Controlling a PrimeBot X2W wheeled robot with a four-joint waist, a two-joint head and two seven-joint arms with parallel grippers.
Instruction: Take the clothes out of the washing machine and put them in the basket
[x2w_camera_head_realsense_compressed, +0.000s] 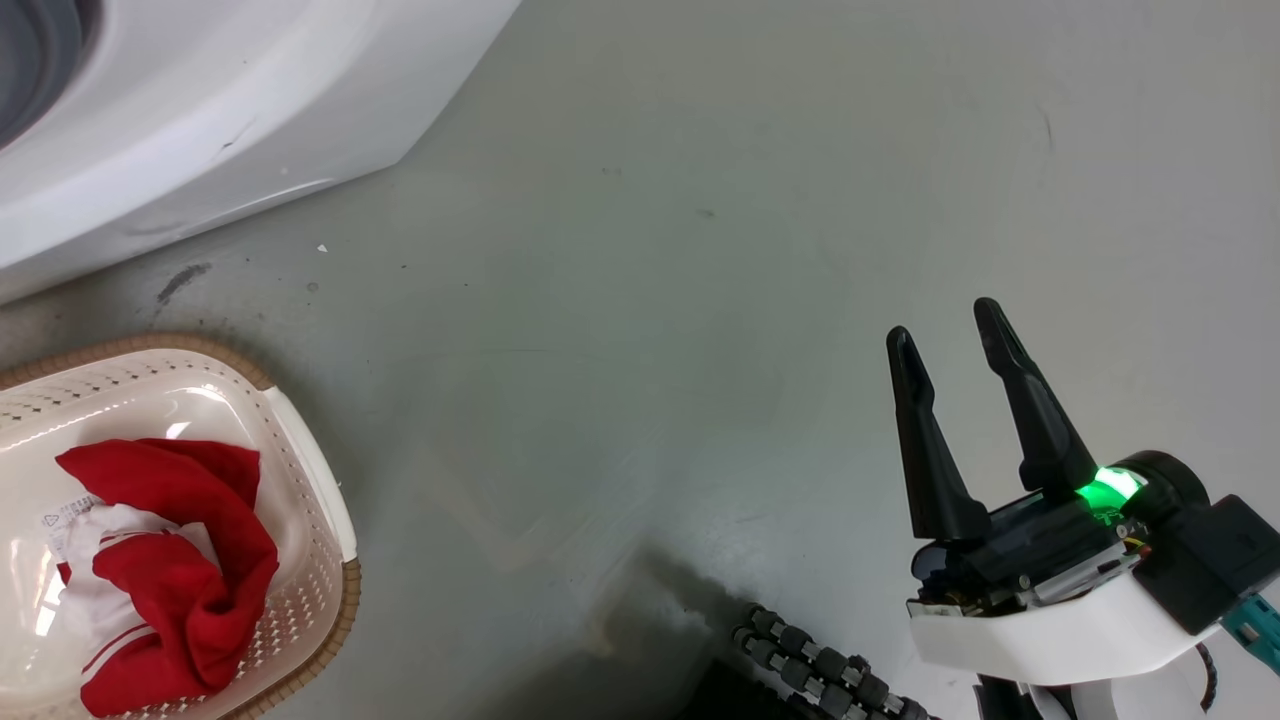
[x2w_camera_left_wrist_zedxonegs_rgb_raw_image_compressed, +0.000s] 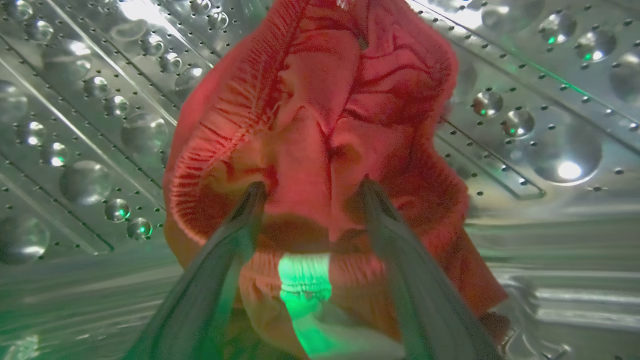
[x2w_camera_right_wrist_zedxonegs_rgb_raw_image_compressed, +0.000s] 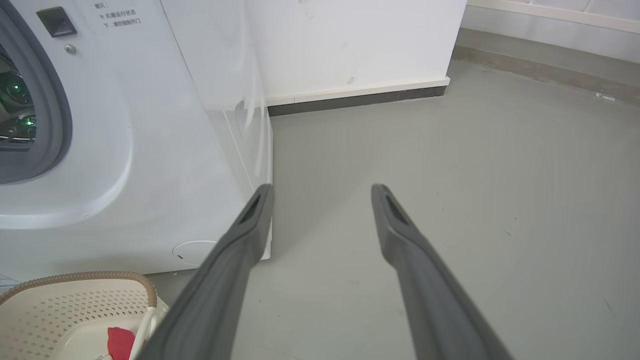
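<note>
Two hands are seen, one inside the washing machine (x2w_camera_right_wrist_zedxonegs_rgb_raw_image_compressed: 150, 150) and one outside it. The left hand (x2w_camera_left_wrist_zedxonegs_rgb_raw_image_compressed: 310, 187) is held within the machine's perforated steel drum (x2w_camera_left_wrist_zedxonegs_rgb_raw_image_compressed: 550, 125), where a red garment (x2w_camera_left_wrist_zedxonegs_rgb_raw_image_compressed: 320, 100) is bunched up in front of the dimpled drum wall. The long dark fingers (x2w_camera_left_wrist_zedxonegs_rgb_raw_image_compressed: 239, 220) of this hand are spread apart, and a crumpled fold of the garment lies between their tips. Both tips are pressed against the cloth, but the fingers are not closed on it. The garment rests in the drum and is not lifted. A green glow is cast on the fabric near the base of the hand and is reflected in the drum's dimples.

The right hand (x2w_camera_head_realsense_compressed: 943, 320) is held outside the washing machine, well apart from its front corner and above the grey floor (x2w_camera_head_realsense_compressed: 700, 200). Its fingers are parted and nothing is held between them. A green light is lit at its wrist.

The basket (x2w_camera_head_realsense_compressed: 310, 470) is set on the floor just in front of the washing machine, below the grey-rimmed porthole (x2w_camera_right_wrist_zedxonegs_rgb_raw_image_compressed: 55, 125). More of the clothes (x2w_camera_head_realsense_compressed: 190, 560), red with white patches, are heaped inside the basket against its perforated cream side.

Beyond the side of the washing machine, a white wall (x2w_camera_right_wrist_zedxonegs_rgb_raw_image_compressed: 350, 40) with a dark skirting (x2w_camera_right_wrist_zedxonegs_rgb_raw_image_compressed: 350, 100) is met by the floor.
</note>
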